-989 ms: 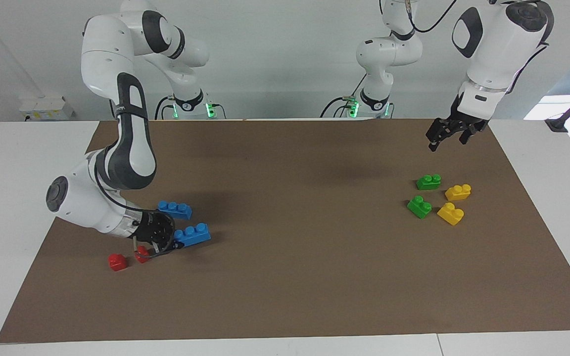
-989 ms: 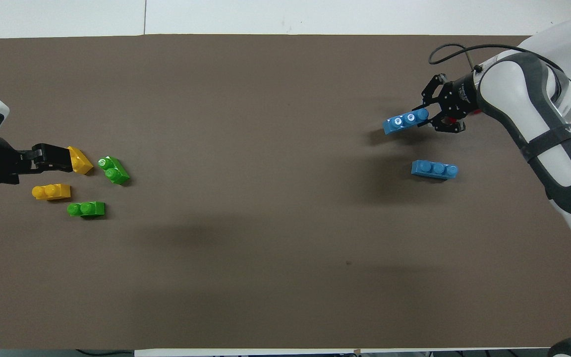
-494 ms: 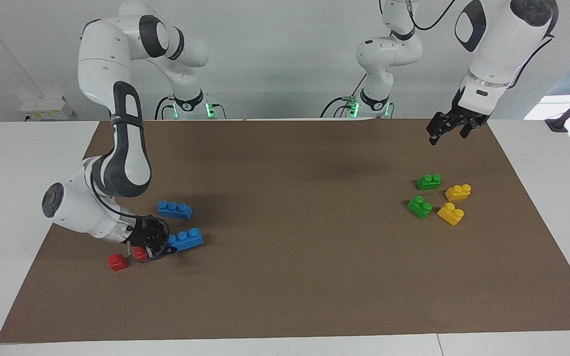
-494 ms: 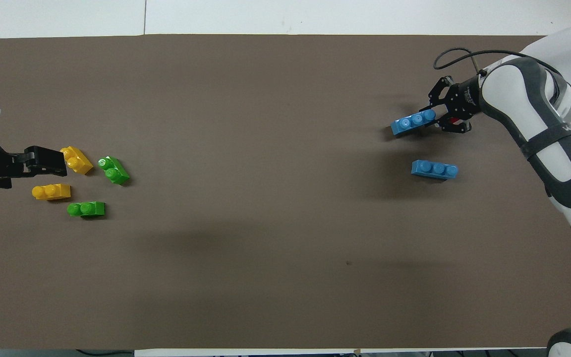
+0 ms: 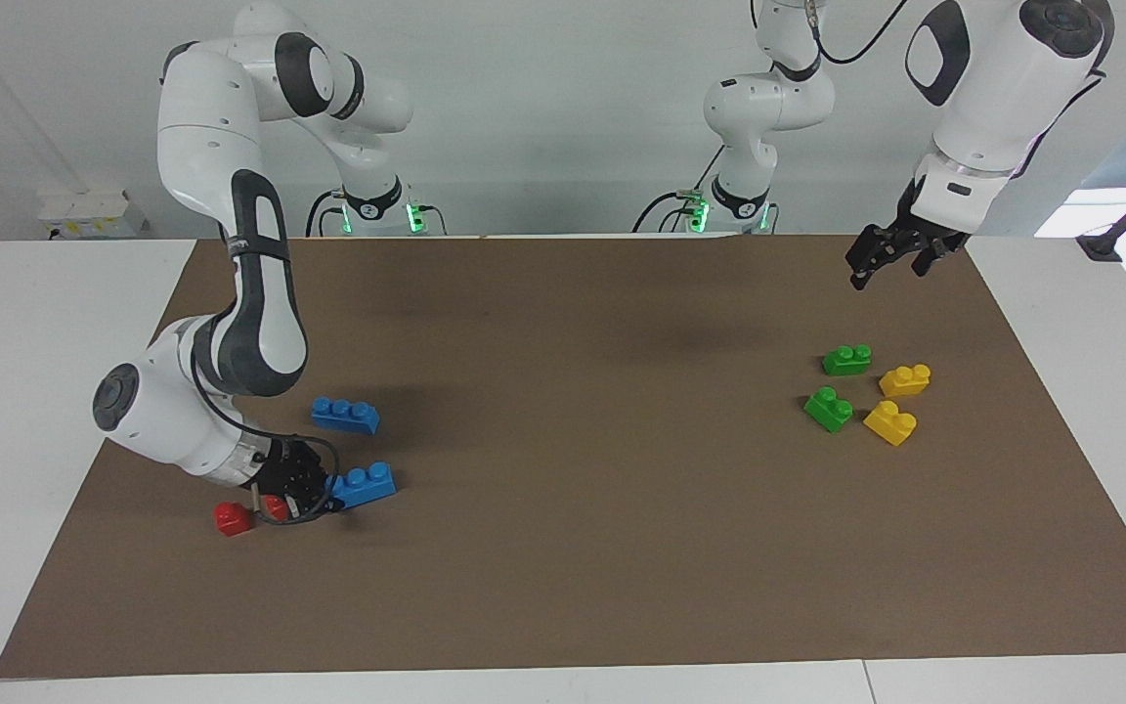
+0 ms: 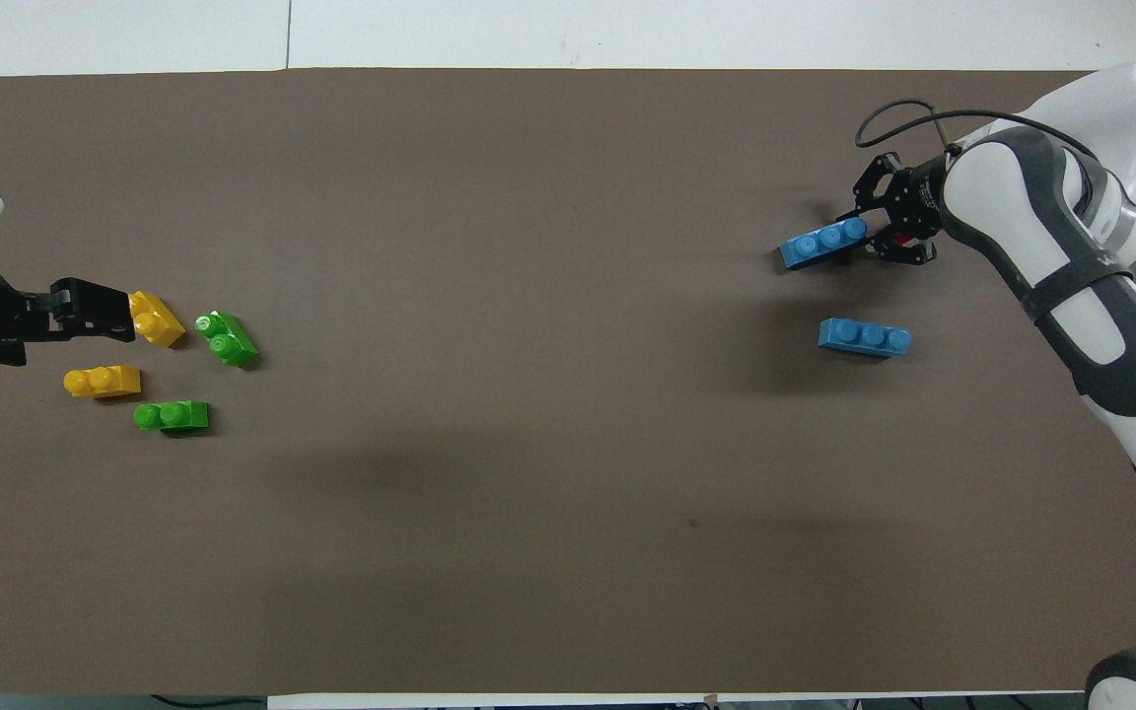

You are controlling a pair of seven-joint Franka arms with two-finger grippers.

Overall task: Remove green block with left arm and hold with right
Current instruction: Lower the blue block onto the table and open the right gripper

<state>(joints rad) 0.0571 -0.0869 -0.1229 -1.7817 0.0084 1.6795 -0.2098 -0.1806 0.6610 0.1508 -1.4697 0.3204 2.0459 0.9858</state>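
Two green blocks lie on the brown mat toward the left arm's end, one (image 5: 846, 360) (image 6: 172, 416) nearer to the robots than the other (image 5: 828, 409) (image 6: 226, 338). My left gripper (image 5: 884, 272) (image 6: 119, 314) hangs open and empty, high in the air above this group, touching nothing. My right gripper (image 5: 328, 494) (image 6: 862, 229) is low at the mat toward the right arm's end. It is shut on one end of a three-stud blue brick (image 5: 360, 485) (image 6: 822, 245).
Two yellow blocks (image 5: 905, 379) (image 5: 890, 422) lie beside the green ones. A second blue brick (image 5: 345, 415) (image 6: 864, 337) lies nearer to the robots than the held one. Two small red blocks (image 5: 231, 518) (image 5: 276, 506) sit by the right gripper.
The right gripper has lowered the blue brick toward the mat and drawn it a little toward the right arm's end. The left gripper has risen slightly.
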